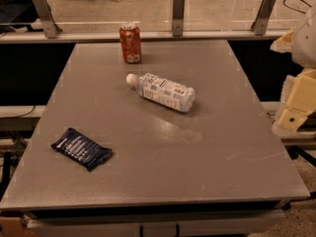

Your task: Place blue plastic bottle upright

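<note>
The blue plastic bottle (163,92) lies on its side near the middle of the grey table (158,181). It is clear, with a white and pale-blue label. Its white cap (131,78) points to the back left. My gripper (295,110) shows as cream-coloured parts at the right edge of the view. It is beyond the table's right side, well to the right of the bottle and touching nothing on the table.
A red-orange soda can (130,43) stands upright at the back of the table, behind the bottle. A flat dark-blue packet (81,148) lies at the front left. A rail with metal posts (178,6) runs behind the table.
</note>
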You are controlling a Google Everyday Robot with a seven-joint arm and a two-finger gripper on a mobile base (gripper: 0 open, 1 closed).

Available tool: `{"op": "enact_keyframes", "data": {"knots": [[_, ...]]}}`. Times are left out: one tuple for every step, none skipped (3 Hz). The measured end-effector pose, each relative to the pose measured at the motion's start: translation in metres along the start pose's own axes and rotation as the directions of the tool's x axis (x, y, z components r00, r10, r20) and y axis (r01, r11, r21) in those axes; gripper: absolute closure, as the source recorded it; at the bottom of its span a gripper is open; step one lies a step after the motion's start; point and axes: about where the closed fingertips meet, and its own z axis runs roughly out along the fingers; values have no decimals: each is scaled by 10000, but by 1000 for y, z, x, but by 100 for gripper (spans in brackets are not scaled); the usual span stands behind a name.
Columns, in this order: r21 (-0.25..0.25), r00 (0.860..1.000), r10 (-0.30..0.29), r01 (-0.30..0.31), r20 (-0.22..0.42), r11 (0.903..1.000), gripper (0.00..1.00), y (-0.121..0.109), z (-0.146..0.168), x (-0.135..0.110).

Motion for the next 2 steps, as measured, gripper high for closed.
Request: {"op": "enact_keyframes", "data": {"knots": [[0,10000,0,0,0,10000,0,0,0,0],[-124,9973,-360,369,642,9992,0,-15,29,-49]]}}
